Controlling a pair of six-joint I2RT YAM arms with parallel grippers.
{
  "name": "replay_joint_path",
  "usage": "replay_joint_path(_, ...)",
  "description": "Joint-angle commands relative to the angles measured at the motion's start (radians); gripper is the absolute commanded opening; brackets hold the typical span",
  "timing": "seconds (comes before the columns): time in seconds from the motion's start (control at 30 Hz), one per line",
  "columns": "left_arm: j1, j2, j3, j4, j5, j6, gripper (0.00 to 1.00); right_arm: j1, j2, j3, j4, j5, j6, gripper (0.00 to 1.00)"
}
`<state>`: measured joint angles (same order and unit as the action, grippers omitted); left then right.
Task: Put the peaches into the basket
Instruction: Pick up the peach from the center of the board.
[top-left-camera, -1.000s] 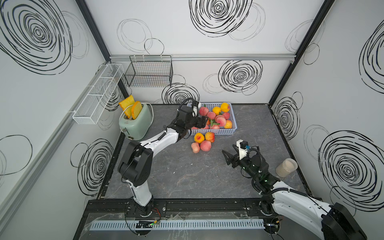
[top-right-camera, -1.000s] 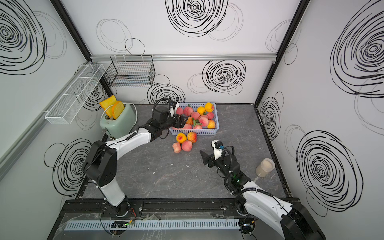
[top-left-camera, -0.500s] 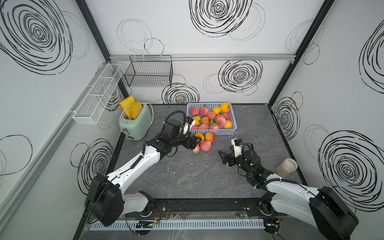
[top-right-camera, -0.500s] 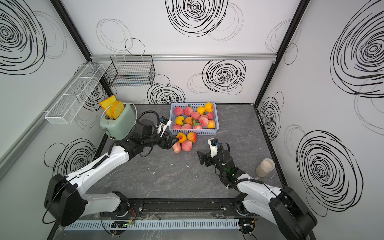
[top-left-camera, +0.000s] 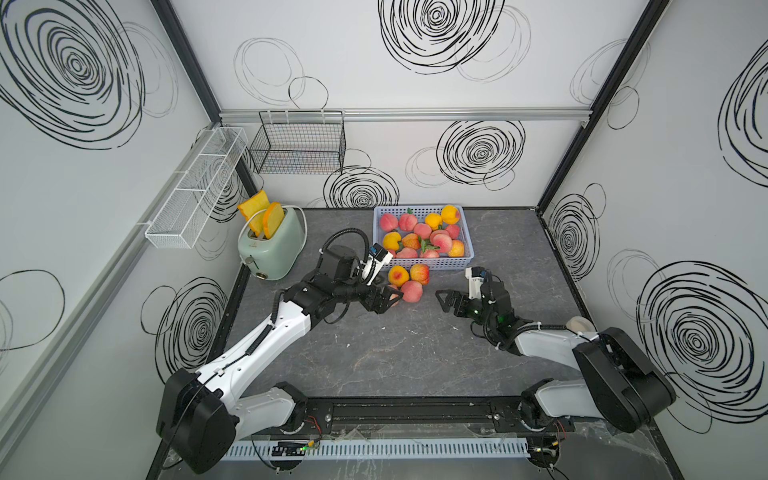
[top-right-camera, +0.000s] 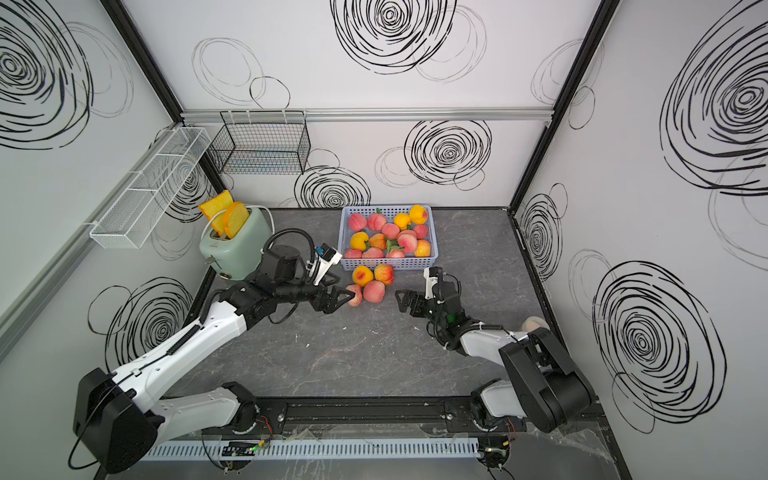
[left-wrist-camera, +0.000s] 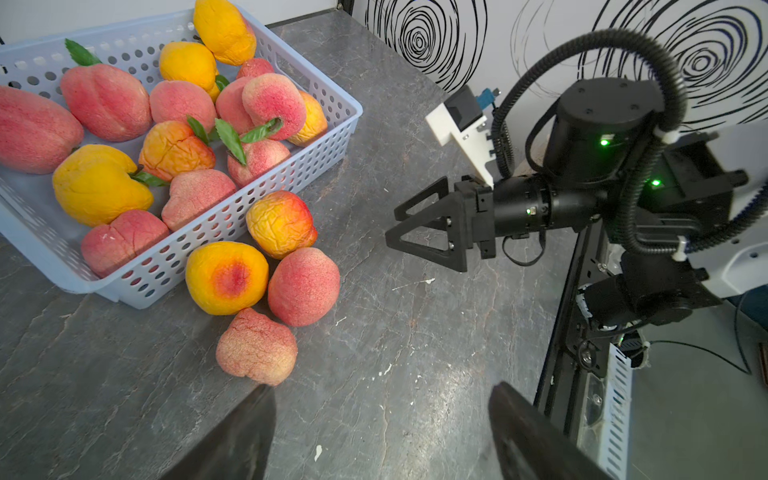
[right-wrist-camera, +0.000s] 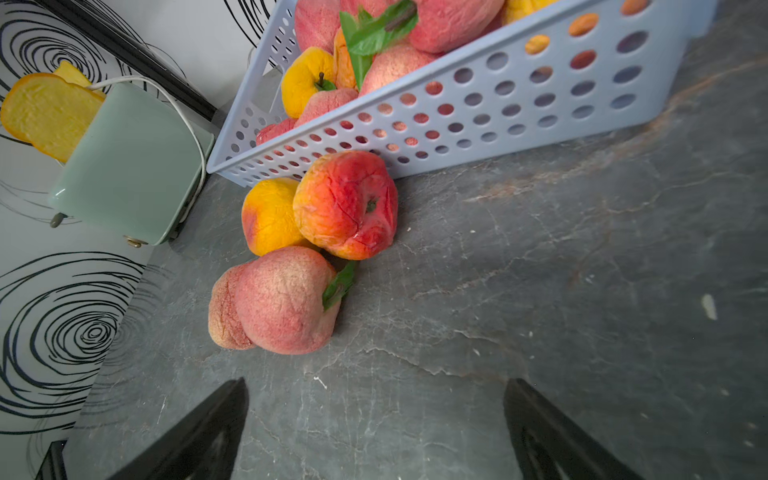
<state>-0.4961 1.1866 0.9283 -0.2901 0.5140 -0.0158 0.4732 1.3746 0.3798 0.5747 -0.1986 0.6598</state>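
Left wrist view: left claw has its fingers apart with nothing between them. One finger is just beside the pale pink peach; contact cannot be told.
Loose peaches: four on the worktop, bunched just outside the basket's 6 o'clock wall.
Right claw: fingers apart, empty, at 3 o'clock of the bunch and clear of it.
Basket: blue, perforated, at 12 o'clock on the worktop, filled with stored peaches.
Toaster: at 10 o'clock, with two slices standing in it.
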Motion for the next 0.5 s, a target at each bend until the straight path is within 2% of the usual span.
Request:
replay_joint_path(0.0,0.01,-0.019,-0.005,0.032,0.04,-0.004,0.85,-0.005,0.035,0.047,0.045,-0.021,0.05,0.99)
replay_joint_path(0.47,0.024,-0.027,-0.013,0.04,0.029,-0.014,0.85,0.002,0.294,0.205,0.137,-0.063,0.114,0.99)
